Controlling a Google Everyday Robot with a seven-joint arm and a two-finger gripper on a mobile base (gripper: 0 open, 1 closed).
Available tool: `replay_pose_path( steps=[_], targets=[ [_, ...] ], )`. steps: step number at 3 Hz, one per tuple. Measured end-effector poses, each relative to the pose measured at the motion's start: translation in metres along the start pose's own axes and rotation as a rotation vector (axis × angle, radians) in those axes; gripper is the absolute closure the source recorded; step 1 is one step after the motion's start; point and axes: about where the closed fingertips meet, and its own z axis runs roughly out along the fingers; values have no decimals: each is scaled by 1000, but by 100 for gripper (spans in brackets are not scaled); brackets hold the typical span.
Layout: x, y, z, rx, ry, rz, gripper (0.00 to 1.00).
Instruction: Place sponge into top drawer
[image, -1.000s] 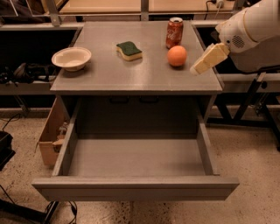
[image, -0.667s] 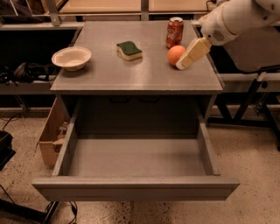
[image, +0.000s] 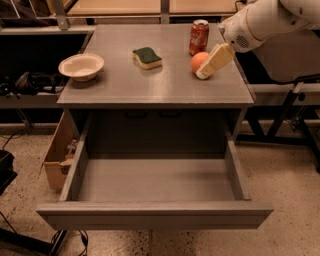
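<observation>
Hand (image: 205, 71) hangs over the worktop's (image: 150, 90) 2 o'clock corner, slanted down toward 7 o'clock, tip against the orange (image: 197, 61); whether it is clenched or released cannot be told. Sponge (image: 147, 57) lies on the worktop, well apart at the hand's 9 o'clock. Top drawer (image: 155, 215) stands pulled out at 6 o'clock, grey floor in full view

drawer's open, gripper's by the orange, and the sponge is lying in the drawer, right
Not quite. The camera view shows the sponge on the cabinet top, between the bowl and the can, not in the drawer. The rest holds: the drawer is open and the gripper is by the orange.
</observation>
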Motion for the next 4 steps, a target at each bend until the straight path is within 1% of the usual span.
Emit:
replay_pose_path(
  steps=[1,2,3,4],
  targets=[
    [-6,-23,41,32,-55,35,0],
    [-12,-53,85,62,-98,87,0],
    [-26,-67,115,57,-125,176,0],
    [-56,-60,128,13,-151,246,0]
  ],
)
